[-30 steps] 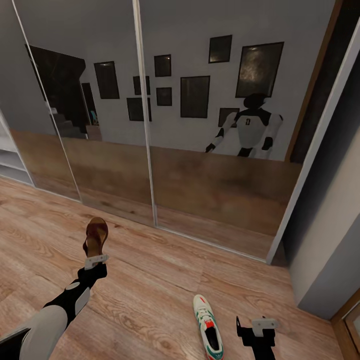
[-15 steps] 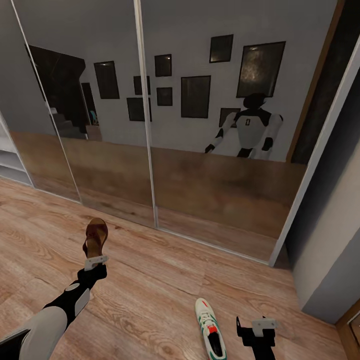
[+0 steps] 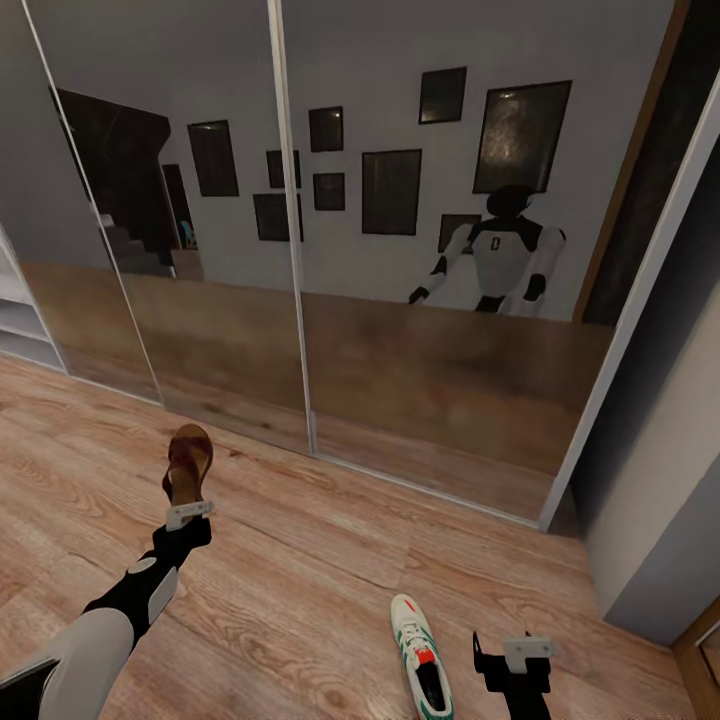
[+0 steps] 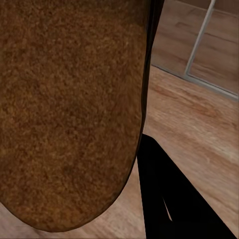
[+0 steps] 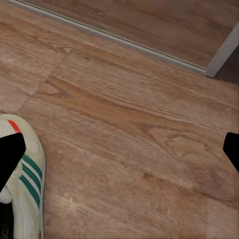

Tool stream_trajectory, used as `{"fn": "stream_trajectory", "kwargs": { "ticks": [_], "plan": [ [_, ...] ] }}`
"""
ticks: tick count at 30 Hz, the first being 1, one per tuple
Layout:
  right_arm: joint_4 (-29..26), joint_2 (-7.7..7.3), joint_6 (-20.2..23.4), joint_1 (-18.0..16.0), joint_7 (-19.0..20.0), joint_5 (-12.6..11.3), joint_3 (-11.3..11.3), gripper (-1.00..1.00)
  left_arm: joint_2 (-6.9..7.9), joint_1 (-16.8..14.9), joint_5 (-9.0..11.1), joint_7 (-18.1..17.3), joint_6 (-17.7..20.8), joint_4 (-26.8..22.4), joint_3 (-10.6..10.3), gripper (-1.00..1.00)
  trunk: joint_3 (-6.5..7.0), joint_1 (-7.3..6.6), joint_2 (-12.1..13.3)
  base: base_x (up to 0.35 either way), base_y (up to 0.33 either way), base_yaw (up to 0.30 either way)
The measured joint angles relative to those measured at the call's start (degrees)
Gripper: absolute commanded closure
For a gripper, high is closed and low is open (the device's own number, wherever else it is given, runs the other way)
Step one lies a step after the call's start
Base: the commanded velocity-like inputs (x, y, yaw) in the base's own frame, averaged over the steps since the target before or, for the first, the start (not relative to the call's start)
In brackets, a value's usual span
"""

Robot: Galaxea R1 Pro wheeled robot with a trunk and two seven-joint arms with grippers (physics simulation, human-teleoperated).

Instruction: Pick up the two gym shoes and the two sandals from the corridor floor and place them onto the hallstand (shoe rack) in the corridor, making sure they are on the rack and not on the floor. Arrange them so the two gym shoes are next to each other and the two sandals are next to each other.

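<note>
In the head view my left gripper (image 3: 188,512) is shut on the heel end of a dark brown sandal (image 3: 188,462), held above the corridor floor (image 3: 300,560) with its toe pointing toward the mirrored doors. The left wrist view shows the sandal (image 4: 69,114) up close beside one black finger (image 4: 172,199). A cream-white gym shoe (image 3: 420,660) with green stripes lies on the floor at the bottom of the head view. My right gripper (image 3: 503,652) hangs open just right of it. In the right wrist view the gym shoe (image 5: 25,189) lies by one finger (image 5: 10,154). The hallstand is out of view.
Tall mirrored sliding doors (image 3: 400,330) run across the far side and reflect the robot and framed pictures. White shelving (image 3: 15,320) shows at the far left edge. A grey wall corner (image 3: 660,500) stands at the right. Wood floor stretches between the two arms.
My left arm has carried the sandal slightly left and farther away. The right gripper and the gym shoe have kept their places; the view shifted a little.
</note>
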Motion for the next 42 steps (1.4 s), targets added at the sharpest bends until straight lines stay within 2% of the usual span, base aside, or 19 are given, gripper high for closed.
{"fn": "stream_trajectory", "kwargs": {
  "ticks": [16, 21, 23, 25, 27, 31, 40, 42],
  "plan": [
    [0.0, 0.05, 0.1, 0.0, 0.0, -0.1, -0.2, -1.0, -0.21, 0.0, 0.0, -0.4, 0.3, -0.4, -0.1, 1.0, -4.13, 3.52, -6.4, 0.0, 0.0, 0.012],
    [-0.9, 0.24, 1.0, 0.0, 0.0, -0.1, -0.2, -1.0, -0.15, 0.0, -0.1, -0.4, 0.3, -0.4, -0.1, 1.0, -5.69, 3.66, -6.5, 0.0, 0.0, 0.08],
    [-1.8, 0.28, 2.1, 0.0, 0.0, -0.1, -0.2, -1.0, -0.15, 0.0, -0.1, -0.4, 0.3, -0.4, -0.1, 1.0, -6.31, 3.71, -6.5, 0.0, 0.0, 0.094],
    [-3.8, 0.33, 5.0, 0.0, 0.0, -0.1, -0.2, -1.0, -0.16, 0.0, 0.0, -0.4, 0.3, -0.4, -0.1, 1.0, -6.94, 3.76, -6.6, 0.0, 0.0, 0.1],
    [-7.7, 0.36, 10.0, 0.0, 0.1, -0.1, -0.2, -1.0, -0.16, -0.1, 0.0, -0.4, 0.3, -0.5, -0.1, 1.0, -7.56, 3.81, -6.6, 0.0, 0.0, 0.104],
    [-11.4, 0.33, 15.1, 0.0, 0.1, -0.1, -0.3, -1.0, -0.14, -0.1, -0.1, -0.3, 0.3, -0.7, -0.1, 1.0, -8.81, 3.91, -6.6, 0.0, 0.0, 0.106],
    [-13.8, 0.38, 18.4, 0.0, 0.1, -0.1, -0.2, -1.0, -0.04, -0.1, -0.1, -0.3, 0.3, -0.9, -0.2, 1.0, -11.61, 4.15, -6.8, 0.0, 0.0, 0.109],
    [-13.9, 0.39, 18.5, 0.0, 0.1, -0.1, -0.2, -1.0, -0.04, -0.1, -0.1, -0.3, 0.3, -0.9, -0.3, 1.0, -11.78, 4.14, -6.8, 0.0, 0.0, 0.155]
  ]
}}
